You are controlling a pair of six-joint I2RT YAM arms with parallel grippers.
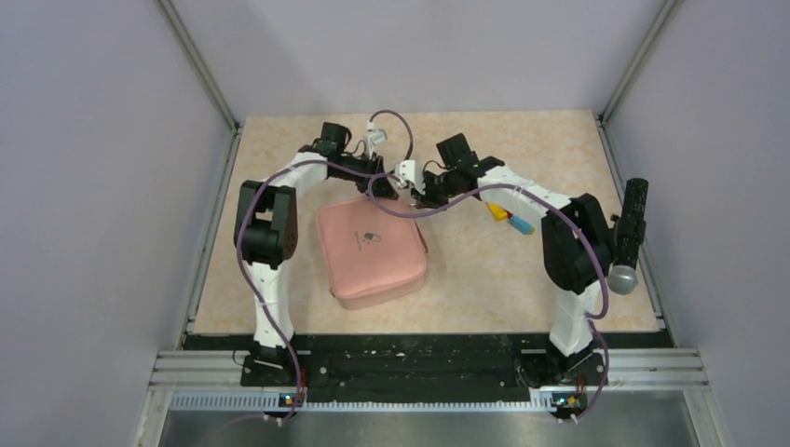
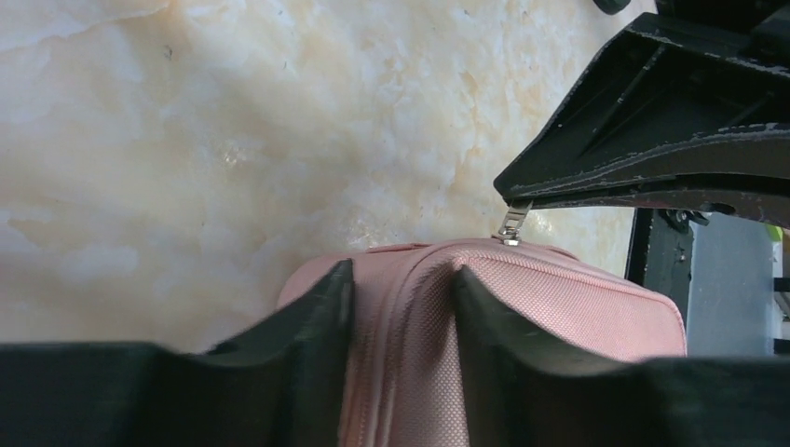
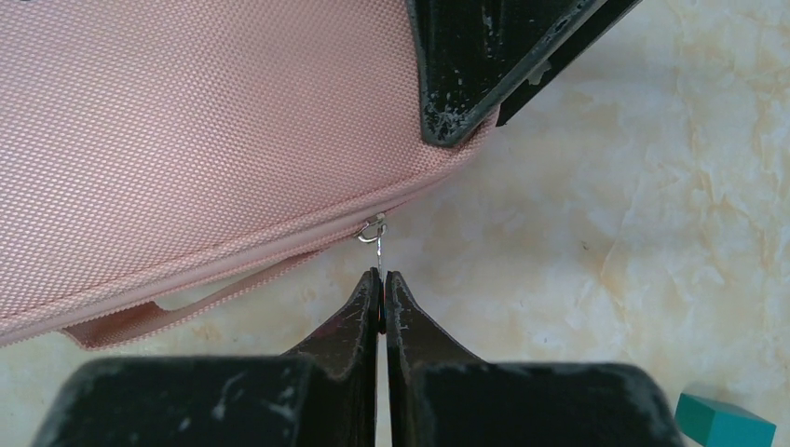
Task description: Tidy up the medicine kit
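Observation:
The pink medicine kit (image 1: 373,250) lies closed on the table, logo side up. My left gripper (image 1: 391,189) sits at its far corner. In the left wrist view the left gripper (image 2: 402,270) has its fingers pressed on either side of the kit's (image 2: 578,307) zipped edge, and the fabric bulges between them. My right gripper (image 1: 427,203) is just to the right of that corner. In the right wrist view the right gripper (image 3: 382,277) is shut on the small metal zipper pull (image 3: 375,237) at the kit's (image 3: 186,140) edge. The same pull (image 2: 510,223) shows under the right fingers (image 2: 652,140).
A few small coloured blocks (image 1: 510,216) lie on the table under the right arm, and a teal block (image 3: 722,421) shows at the corner of the right wrist view. The kit's fabric loop (image 3: 158,317) hangs from its side. Walls enclose the table on three sides.

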